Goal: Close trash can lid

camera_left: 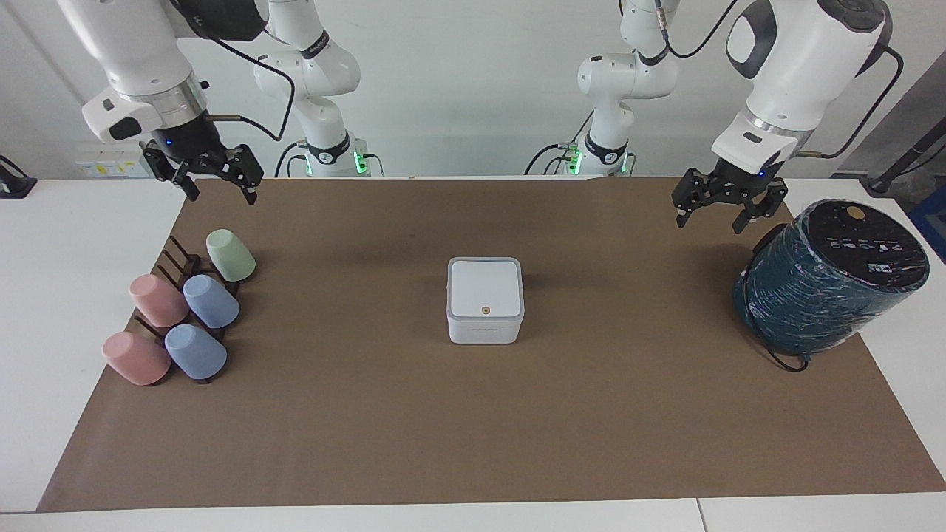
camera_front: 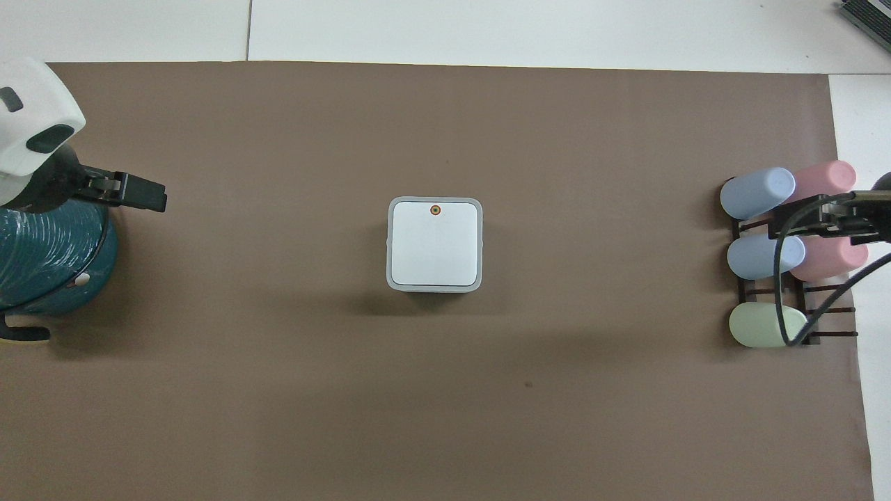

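Note:
The trash can (camera_left: 482, 329) is a small white square box in the middle of the brown mat. Its lid (camera_left: 485, 288) lies flat on top with the orange dot facing up, and it also shows in the overhead view (camera_front: 435, 243). My left gripper (camera_left: 709, 219) hangs open and empty in the air next to the teal cylinder, well away from the can. One of its fingers (camera_front: 143, 195) shows in the overhead view. My right gripper (camera_left: 219, 191) is open and empty, up over the cup rack end of the mat (camera_front: 828, 217).
A large dark teal wrapped cylinder (camera_left: 831, 277) stands at the left arm's end of the table. A dark rack with several pastel cups (camera_left: 185, 310) lies at the right arm's end. The brown mat (camera_left: 473, 428) covers the table's middle.

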`<state>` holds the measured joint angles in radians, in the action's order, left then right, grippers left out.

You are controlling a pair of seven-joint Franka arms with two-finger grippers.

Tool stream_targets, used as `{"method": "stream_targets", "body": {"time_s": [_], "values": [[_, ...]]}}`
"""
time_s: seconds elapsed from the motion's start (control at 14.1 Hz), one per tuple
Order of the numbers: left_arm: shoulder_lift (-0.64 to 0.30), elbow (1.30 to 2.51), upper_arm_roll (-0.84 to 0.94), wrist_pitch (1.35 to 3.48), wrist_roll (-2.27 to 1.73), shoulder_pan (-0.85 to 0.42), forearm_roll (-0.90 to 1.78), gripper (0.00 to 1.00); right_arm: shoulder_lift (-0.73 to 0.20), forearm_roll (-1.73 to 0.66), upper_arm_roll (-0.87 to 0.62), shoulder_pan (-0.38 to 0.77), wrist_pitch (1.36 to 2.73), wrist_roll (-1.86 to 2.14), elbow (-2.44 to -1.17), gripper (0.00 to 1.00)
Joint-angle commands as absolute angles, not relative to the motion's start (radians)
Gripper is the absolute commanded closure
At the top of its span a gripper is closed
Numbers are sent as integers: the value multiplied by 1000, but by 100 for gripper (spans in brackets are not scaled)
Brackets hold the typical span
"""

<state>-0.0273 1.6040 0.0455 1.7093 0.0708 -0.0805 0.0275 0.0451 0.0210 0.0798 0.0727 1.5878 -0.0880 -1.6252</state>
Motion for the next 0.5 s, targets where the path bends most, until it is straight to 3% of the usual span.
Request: {"method": "stream_targets", "body": {"time_s": [0.0, 0.43], "values": [[-14, 1628, 49, 1727, 48, -81, 41, 0, 66, 14, 80, 71, 1580, -66, -1644, 0], [-14, 1626, 49, 1727, 48, -77, 38, 0, 67, 14, 80, 71, 1580, -66, -1644, 0]]}}
